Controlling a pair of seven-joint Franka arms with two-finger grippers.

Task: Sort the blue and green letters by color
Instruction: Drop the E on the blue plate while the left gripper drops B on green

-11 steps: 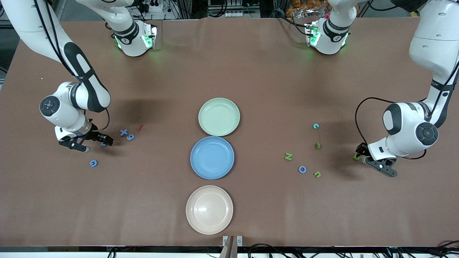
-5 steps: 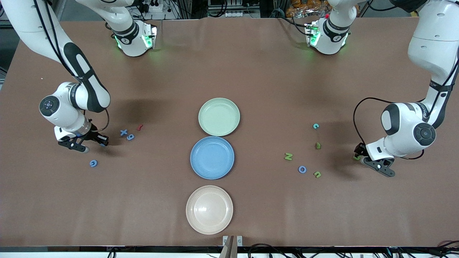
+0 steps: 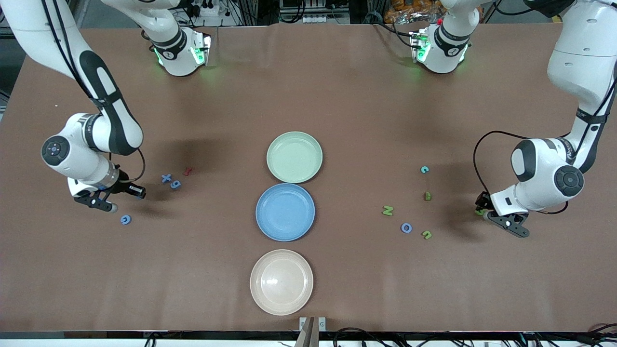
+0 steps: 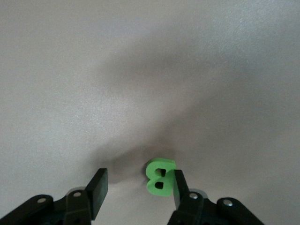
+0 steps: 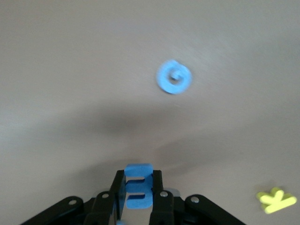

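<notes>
You've got the right gripper (image 5: pixel 138 185) clamped on a blue E (image 5: pixel 138 191), pinched edge-on between both fingers above the bare brown table (image 5: pixel 70 70). A blue G (image 5: pixel 174 77) lies flat at about 1 o'clock from it, and a yellow K (image 5: pixel 276 200) sits out at 3 o'clock

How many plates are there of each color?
Pale green plate: 1
Blue plate: 1
Beige plate: 1
Total: 3
</notes>
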